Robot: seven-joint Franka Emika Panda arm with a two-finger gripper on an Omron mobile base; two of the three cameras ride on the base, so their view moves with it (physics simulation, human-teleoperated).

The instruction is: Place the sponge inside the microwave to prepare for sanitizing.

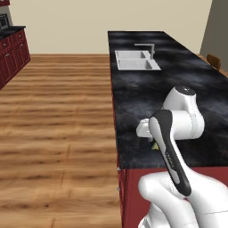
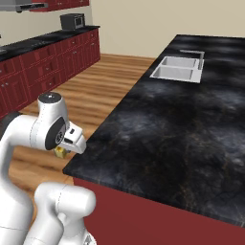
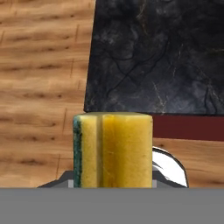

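Observation:
My gripper (image 3: 113, 177) is shut on the sponge (image 3: 114, 148), a yellow block with a green layer down its left side that hides the fingertips. In the left base view the sponge (image 1: 155, 146) peeks out below the white hand, with the gripper (image 1: 152, 142) above the near corner of the black island counter (image 1: 147, 98). The right base view puts the gripper (image 2: 63, 149) and the sponge (image 2: 60, 152) just off that counter's near left corner, over the wooden floor. A small dark box (image 2: 72, 20) on the far counter may be the microwave; it is too small to tell.
A white double sink (image 1: 136, 60) with a tap sits far along the island. Red cabinets (image 2: 43, 67) with a dark counter line the left wall. Wide wooden floor (image 1: 58, 133) lies between them and the island. The red island front (image 2: 158, 217) drops below the counter edge.

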